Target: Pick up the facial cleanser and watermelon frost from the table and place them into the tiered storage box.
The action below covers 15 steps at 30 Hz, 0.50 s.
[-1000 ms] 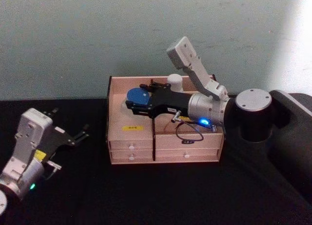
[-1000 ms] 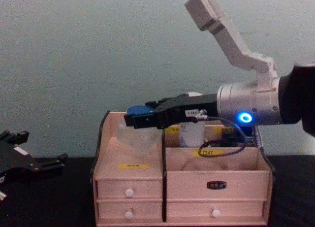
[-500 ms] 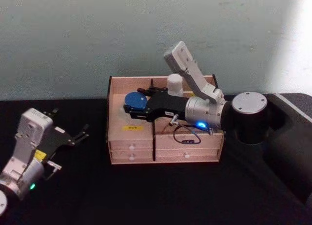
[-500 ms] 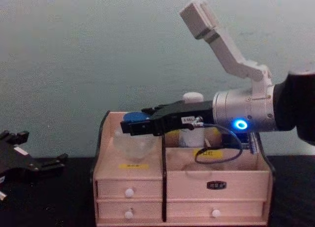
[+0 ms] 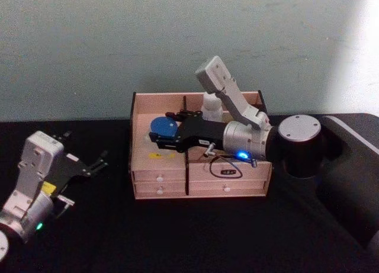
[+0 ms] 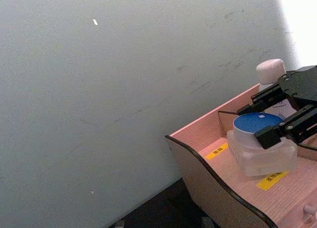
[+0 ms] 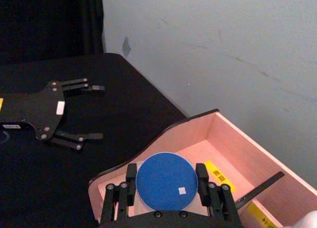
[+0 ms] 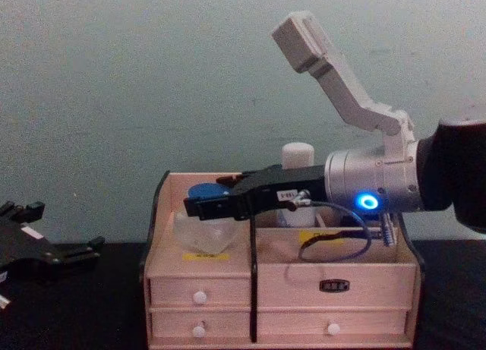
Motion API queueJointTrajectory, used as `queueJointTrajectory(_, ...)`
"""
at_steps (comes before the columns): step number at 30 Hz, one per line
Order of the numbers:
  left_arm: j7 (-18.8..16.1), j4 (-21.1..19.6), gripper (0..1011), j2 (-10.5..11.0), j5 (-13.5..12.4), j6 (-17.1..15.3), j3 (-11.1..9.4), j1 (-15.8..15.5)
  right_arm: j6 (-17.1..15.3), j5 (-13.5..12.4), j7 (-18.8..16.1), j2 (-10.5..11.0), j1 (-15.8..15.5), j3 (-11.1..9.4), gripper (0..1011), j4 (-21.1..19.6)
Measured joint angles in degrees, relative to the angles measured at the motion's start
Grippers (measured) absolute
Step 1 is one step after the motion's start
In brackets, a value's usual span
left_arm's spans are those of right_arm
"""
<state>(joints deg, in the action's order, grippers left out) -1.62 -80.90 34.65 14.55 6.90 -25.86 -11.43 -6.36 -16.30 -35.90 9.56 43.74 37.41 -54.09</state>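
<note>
The watermelon frost (image 7: 166, 185), a squat clear round jar with a flat blue lid, sat in the front left compartment of the tiered storage box (image 5: 160, 166), a pale pinkish wooden organiser with dark edges, yellow labels and small white-knobbed drawers. In the left wrist view its clear base (image 6: 262, 156) appeared to rest on the compartment floor, beside a yellow label, though we could not be sure that the full weight was already on the wood. The right gripper (image 7: 166, 183) held the jar, with one black finger (image 7: 130, 181) on each side of the blue lid, so the jaws were closed on it at a middle width. The gripper reached in from the robot's right, across the box, nearly level, so the jar lay between the fingertips and its short upright axis stood across the line of the fingers. We judged that the next move depended on this: the fingers must spread sideways and then withdraw to the right without dragging the jar. The facial cleanser (image 8: 297, 154), a tall white cylindrical bottle with a rounded cap, stood upright in a rear compartment, behind the arm. The left gripper (image 5: 83, 165) was held above the black table (image 5: 177, 237), well apart from the box, its fingers spread wide.
</note>
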Motion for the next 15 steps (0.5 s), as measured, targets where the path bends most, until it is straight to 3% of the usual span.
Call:
queueJointTrajectory(11,0.0,0.0,1001,0.0,0.0,0.0,0.0,0.0,0.0,-0.1,0.0,0.0,0.0,0.0,717,0.0)
queueJointTrajectory(15,0.0,0.0,1001,0.0,0.0,0.0,0.0,0.0,0.0,-0.1,0.0,0.1,0.0,0.0,792,-0.1)
